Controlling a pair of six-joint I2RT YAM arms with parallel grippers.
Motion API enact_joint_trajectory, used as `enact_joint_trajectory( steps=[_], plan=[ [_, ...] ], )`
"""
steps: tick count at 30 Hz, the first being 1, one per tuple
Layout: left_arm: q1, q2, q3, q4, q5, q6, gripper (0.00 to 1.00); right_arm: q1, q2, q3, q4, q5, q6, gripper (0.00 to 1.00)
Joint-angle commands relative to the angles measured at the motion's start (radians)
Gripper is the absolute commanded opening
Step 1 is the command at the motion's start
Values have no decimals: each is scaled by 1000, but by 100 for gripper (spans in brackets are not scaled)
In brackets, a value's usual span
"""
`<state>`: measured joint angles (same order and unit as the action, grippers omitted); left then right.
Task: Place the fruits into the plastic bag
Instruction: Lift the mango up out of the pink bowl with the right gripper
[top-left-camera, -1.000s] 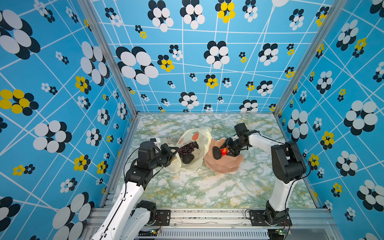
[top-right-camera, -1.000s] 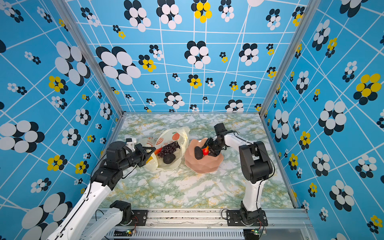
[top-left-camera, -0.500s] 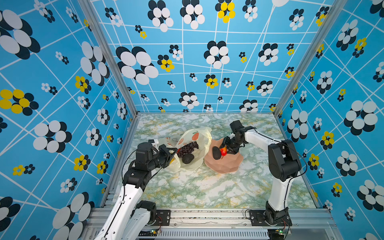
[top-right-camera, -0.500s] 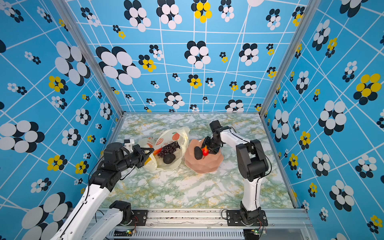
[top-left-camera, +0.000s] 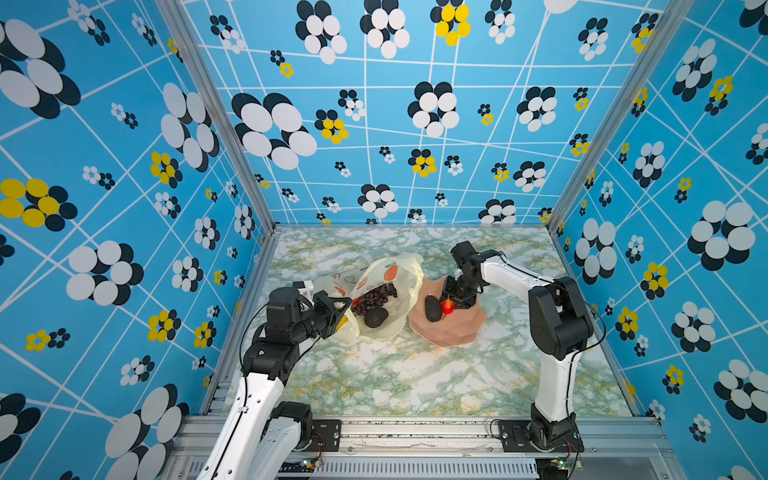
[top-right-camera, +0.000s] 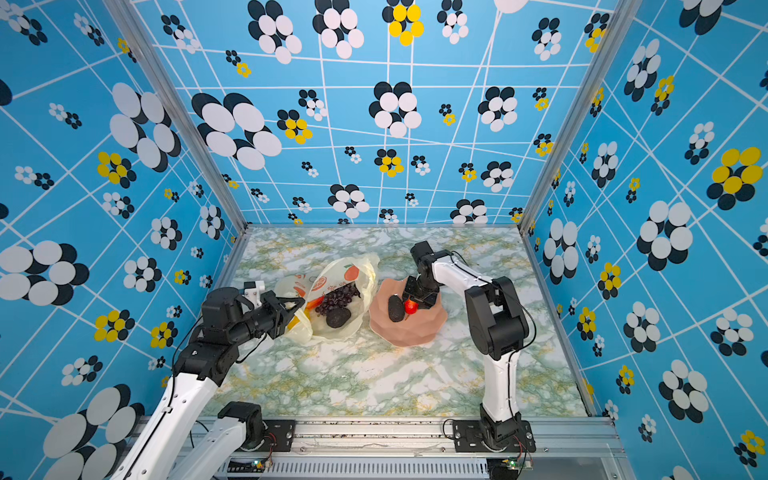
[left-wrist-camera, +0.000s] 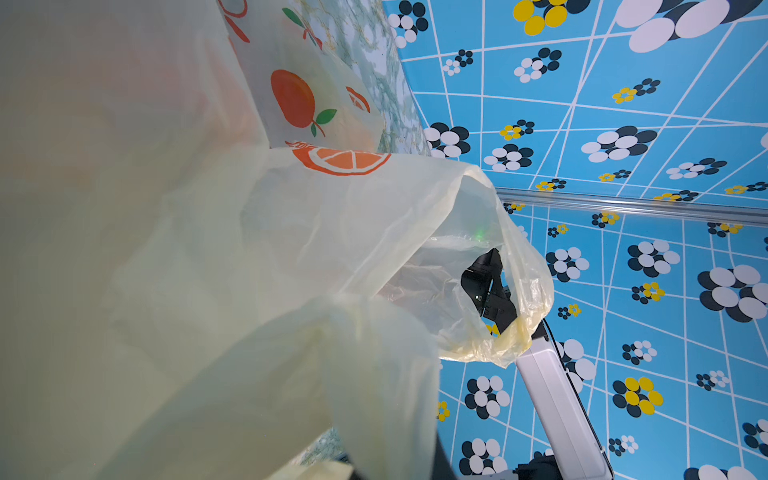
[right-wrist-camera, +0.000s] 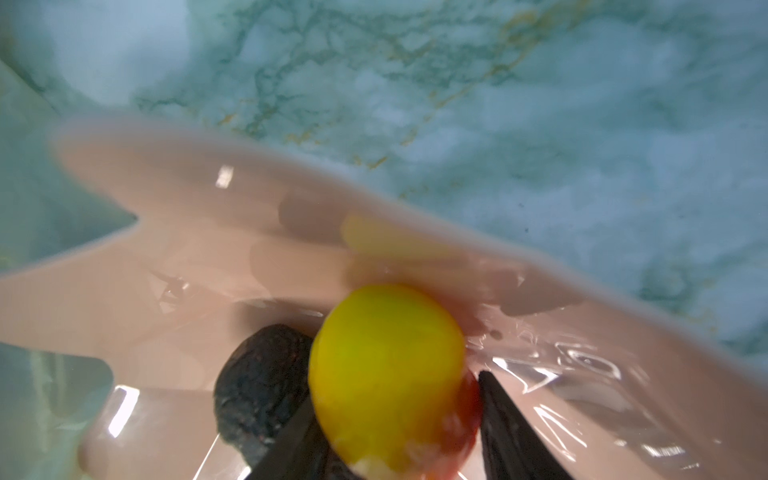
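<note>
Since a second ago my right arm has drawn in toward the bag side and my right jaws have narrowed over the bowl, while my left arm has hardly shifted. Between my right jaws sits the red-yellow fruit (right-wrist-camera: 386, 374), and both black fingers (right-wrist-camera: 503, 428) look to press its sides, so I count it as pinched at a middling width. Whether it is clear of the bowl floor I cannot tell.

Just beside those jaws, on the side toward the bag, lies a dark oval (right-wrist-camera: 257, 395), close against the fruit. Both rest within the pink bowl (top-left-camera: 453, 338), which lies directly beneath my right jaws.

The plastic bag (top-left-camera: 405, 270) lies between my two pairs of jaws, its mouth spread and facing up. Its edge runs right along the bowl's rim, though I cannot tell whether they touch. My left jaws are closed tight on the bag's edge nearest them, and its pale film fills most of my left wrist view.

Inside the bag, just ahead of my left jaws, lies the grape bunch (top-left-camera: 374, 297), with a second dark oval (top-left-camera: 375, 318) touching it. A yellow piece (top-left-camera: 341, 322) shows through the film right at my left jaws. Everything rests on the marbled worktop (top-left-camera: 395, 374).
</note>
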<state>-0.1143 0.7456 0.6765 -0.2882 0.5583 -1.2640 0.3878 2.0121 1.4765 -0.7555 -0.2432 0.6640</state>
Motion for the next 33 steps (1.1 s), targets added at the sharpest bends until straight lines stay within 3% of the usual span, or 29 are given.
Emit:
enact_joint_trajectory(
  steps=[1, 5, 19, 33],
  plan=[
    [10, -8, -15, -10, 24, 17, 0, 8, 27, 13, -54, 45, -21, 51],
    [12, -7, -21, -5, 29, 14, 0, 10, 24, 7, -53, 48, -21, 44],
    [14, -16, -34, 12, 34, 6, 0, 10, -87, -36, -44, 39, -3, 38],
    [18, -45, -16, -3, 11, 5, 0, -28, -265, -154, 41, -103, 42, 36]
  ],
)
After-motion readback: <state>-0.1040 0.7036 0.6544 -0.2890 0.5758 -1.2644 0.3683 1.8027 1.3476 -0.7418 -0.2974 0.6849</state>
